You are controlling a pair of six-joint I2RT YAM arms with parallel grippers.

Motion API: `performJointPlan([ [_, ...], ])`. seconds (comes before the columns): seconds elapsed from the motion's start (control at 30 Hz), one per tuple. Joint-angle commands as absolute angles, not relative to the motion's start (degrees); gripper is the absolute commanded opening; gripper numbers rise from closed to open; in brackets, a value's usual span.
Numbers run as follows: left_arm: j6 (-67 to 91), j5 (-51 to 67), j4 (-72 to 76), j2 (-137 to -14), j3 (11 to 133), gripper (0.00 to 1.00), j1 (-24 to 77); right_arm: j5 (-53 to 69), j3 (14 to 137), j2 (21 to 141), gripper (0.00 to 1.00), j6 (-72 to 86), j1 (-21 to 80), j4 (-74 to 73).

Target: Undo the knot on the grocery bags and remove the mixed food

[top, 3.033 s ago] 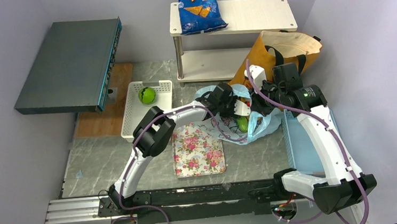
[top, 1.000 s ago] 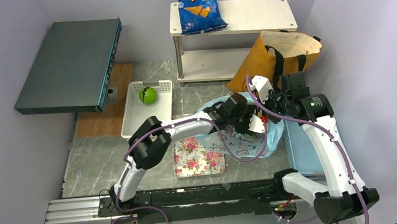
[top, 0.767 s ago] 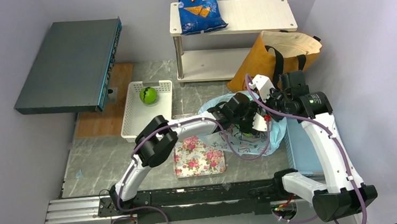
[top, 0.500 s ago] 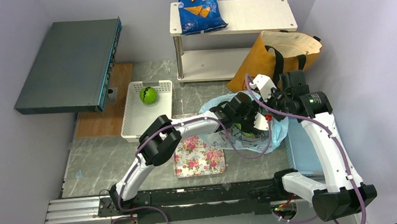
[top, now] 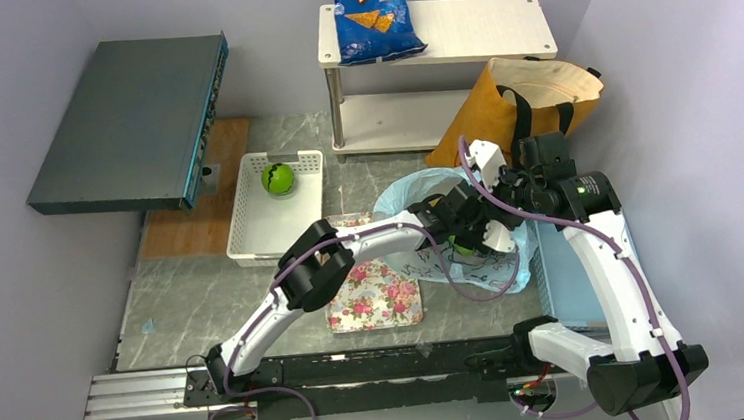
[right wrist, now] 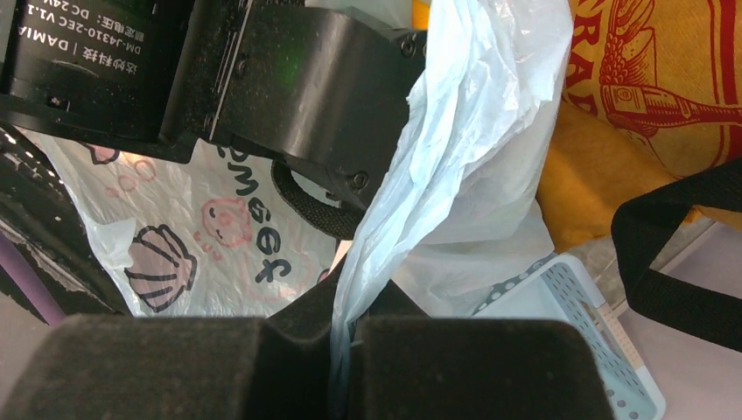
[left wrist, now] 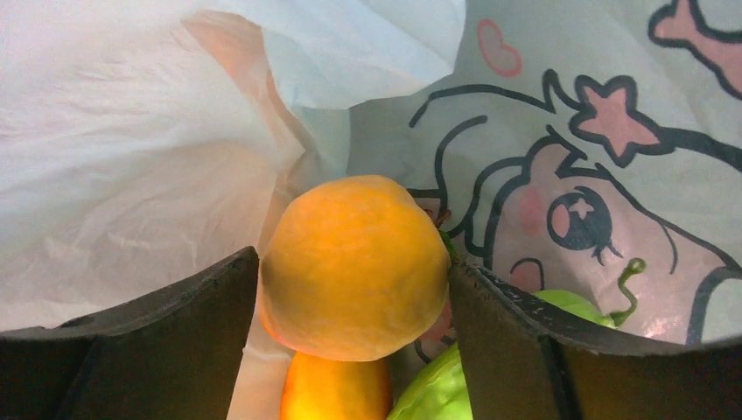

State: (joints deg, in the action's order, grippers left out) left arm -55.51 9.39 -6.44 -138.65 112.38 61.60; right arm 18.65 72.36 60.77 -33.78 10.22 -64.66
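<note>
The light-blue cartoon-printed plastic bag (top: 412, 189) lies open on the table's middle right. My left gripper (top: 477, 238) reaches inside it. In the left wrist view its jaws (left wrist: 354, 297) touch both sides of an orange round fruit (left wrist: 354, 254). An orange-yellow mango (left wrist: 337, 392) and green produce (left wrist: 437, 394) lie below it. My right gripper (top: 509, 195) is shut on the bag's twisted handle (right wrist: 455, 131), holding it up between its pads (right wrist: 346, 350). The orange-tan tote (top: 486, 111) with black straps (right wrist: 674, 289) leans behind. No knot shows.
A white basket (top: 248, 220) holds a green round fruit (top: 276, 179). A floral tray (top: 375, 295) lies near the front. A light-blue basket (top: 560, 285) stands at the right. A white shelf (top: 474, 26) carries the Doritos bag (top: 370, 15). A dark box (top: 130, 119) sits at the back left.
My left gripper has pushed rightward and deeper into the plastic bag. My right gripper has kept hold of the bag's handle and shifted a little away from the tote.
</note>
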Motion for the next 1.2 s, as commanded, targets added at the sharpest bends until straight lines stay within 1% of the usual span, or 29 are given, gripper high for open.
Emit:
performJointPlan([
  [0.0,-60.11,6.78,-17.63,-141.05,110.93,0.76,61.92,21.00,73.26,60.69,0.00,-33.07,10.38,-63.34],
  [0.1,-58.64,9.31,-18.62,-137.76,109.07,0.52,62.01,20.70,73.30,60.73,0.00,-33.00,10.37,-63.20],
  [0.17,-57.41,11.00,-15.04,-133.58,104.74,0.41,62.17,20.43,73.23,60.64,0.00,-32.89,10.37,-63.08],
  [0.27,-57.07,12.39,-8.19,-127.28,97.53,0.32,62.76,19.74,73.08,60.48,0.00,-32.68,10.33,-62.78],
  [0.4,-55.04,14.05,-4.94,-121.82,92.75,0.21,63.17,18.86,73.53,60.59,0.00,-32.02,10.32,-62.48],
  [0.53,-54.23,15.48,-3.08,-116.86,88.95,0.18,63.58,18.49,74.13,60.59,0.00,-31.45,10.31,-62.42],
  [0.67,-53.96,15.46,-3.23,-113.32,86.22,0.17,64.30,18.39,74.35,60.42,0.00,-30.86,10.35,-62.37],
  [0.8,-49.77,15.69,-3.66,-108.55,84.76,0.17,64.42,18.68,73.83,59.79,0.00,-31.26,10.37,-62.55],
  [0.97,-42.97,20.94,-3.78,-98.79,80.85,0.18,64.34,19.19,73.28,59.47,0.00,-30.97,10.37,-62.58],
  [1.17,-36.50,25.00,-8.58,-86.14,76.05,0.20,62.82,19.59,73.52,59.73,0.00,-30.85,10.37,-62.44],
])
